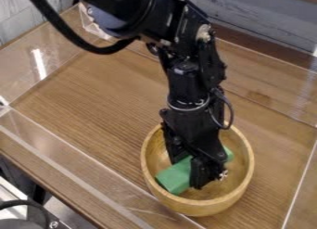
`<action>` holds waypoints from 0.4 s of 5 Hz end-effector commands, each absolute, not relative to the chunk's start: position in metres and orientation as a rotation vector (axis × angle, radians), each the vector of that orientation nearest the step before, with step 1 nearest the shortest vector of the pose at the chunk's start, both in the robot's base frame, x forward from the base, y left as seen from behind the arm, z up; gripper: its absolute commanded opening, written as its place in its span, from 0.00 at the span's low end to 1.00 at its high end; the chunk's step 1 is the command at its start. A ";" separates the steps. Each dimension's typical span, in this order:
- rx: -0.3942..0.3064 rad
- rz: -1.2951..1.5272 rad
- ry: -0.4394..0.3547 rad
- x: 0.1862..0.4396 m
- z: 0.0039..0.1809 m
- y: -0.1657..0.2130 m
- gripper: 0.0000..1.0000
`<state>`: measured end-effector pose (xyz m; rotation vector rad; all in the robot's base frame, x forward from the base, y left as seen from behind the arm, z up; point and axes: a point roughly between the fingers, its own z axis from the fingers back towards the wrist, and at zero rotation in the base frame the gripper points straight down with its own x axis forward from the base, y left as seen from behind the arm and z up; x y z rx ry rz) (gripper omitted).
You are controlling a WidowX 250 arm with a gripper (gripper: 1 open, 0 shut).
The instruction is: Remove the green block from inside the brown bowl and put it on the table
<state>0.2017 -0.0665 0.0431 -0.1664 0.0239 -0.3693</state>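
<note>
The brown bowl [151, 168] stands on the table [99, 103] near its front right. The green block [175, 178] lies tilted inside the bowl, one end low at the left and the other end showing at the right behind the fingers. My gripper [201, 173] points straight down into the bowl. Its black fingers are closed across the middle of the block, whose centre they hide. The block is still low in the bowl, below the rim.
Clear acrylic walls [69, 163] run along the table's edges, one close to the bowl at the front. The black arm [186, 61] rises from the bowl toward the upper left, with cables behind it. Bare wood-grain tabletop lies left of and behind the bowl.
</note>
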 end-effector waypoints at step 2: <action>-0.169 -0.344 -0.042 0.210 0.069 -0.061 0.00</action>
